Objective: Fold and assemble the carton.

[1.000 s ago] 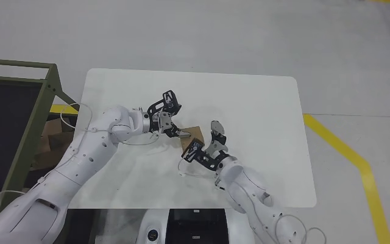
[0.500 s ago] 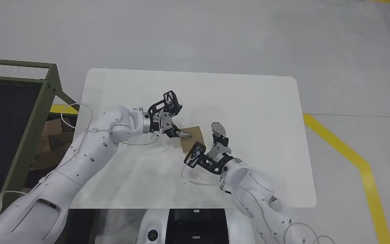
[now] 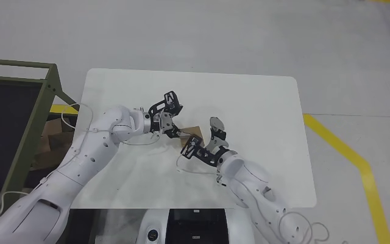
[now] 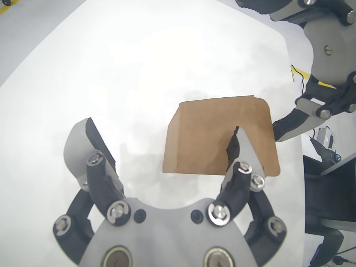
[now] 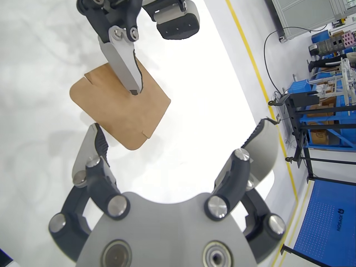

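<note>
The carton [image 3: 194, 130] is a flat brown cardboard blank with rounded corners, lying near the middle of the white table [image 3: 256, 104]. My left gripper [image 3: 173, 114] is open; one fingertip [image 4: 238, 137] presses down on the carton [image 4: 205, 129], while the other finger stands over bare table. My right gripper [image 3: 202, 137] is open too, at the carton's opposite side. One of its fingertips [image 5: 96, 137] is at the edge of the carton [image 5: 111, 112], the other off to the side. Nothing is clamped between either pair of fingers.
A green-framed cart [image 3: 36, 104] with cardboard pieces [image 3: 52, 137] stands off the table's left side. Yellow floor tape [image 3: 341, 146] runs to the right. Bare table surface lies all around the carton.
My right gripper drew back a little from the carton, then came up to its edge again. The left gripper stayed pressed on the carton, which barely shifted.
</note>
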Action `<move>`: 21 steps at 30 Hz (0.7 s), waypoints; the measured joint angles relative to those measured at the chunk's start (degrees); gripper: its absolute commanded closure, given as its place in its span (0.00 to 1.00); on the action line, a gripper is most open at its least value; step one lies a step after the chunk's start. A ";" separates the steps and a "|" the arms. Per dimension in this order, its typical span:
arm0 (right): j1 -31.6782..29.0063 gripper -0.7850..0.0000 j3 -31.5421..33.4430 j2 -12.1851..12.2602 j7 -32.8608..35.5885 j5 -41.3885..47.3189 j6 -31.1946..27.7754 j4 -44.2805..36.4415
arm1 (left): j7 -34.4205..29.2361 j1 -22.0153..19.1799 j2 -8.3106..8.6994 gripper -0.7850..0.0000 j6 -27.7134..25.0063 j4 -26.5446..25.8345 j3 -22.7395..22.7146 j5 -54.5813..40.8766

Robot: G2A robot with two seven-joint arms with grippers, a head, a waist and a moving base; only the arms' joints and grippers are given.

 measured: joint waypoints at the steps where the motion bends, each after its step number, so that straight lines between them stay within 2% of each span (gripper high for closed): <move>1: 0.24 0.00 -0.12 -0.08 0.16 0.05 0.12 0.18 | -0.04 0.04 -0.03 0.00 -0.02 -0.03 -0.06 0.04; 14: 3.08 0.00 -1.77 -1.11 3.61 -0.15 1.25 2.50 | -0.40 0.39 -0.34 0.00 -0.66 -0.03 -0.84 0.27; 18: 3.48 0.00 -2.09 -1.35 4.01 -0.17 1.42 2.82 | 0.83 0.66 -0.39 0.00 1.52 0.80 -2.20 -1.19; 21: 3.53 0.00 -2.11 -1.46 4.18 -0.24 1.48 2.89 | 0.33 0.72 -0.49 0.00 5.22 2.28 -3.52 -4.45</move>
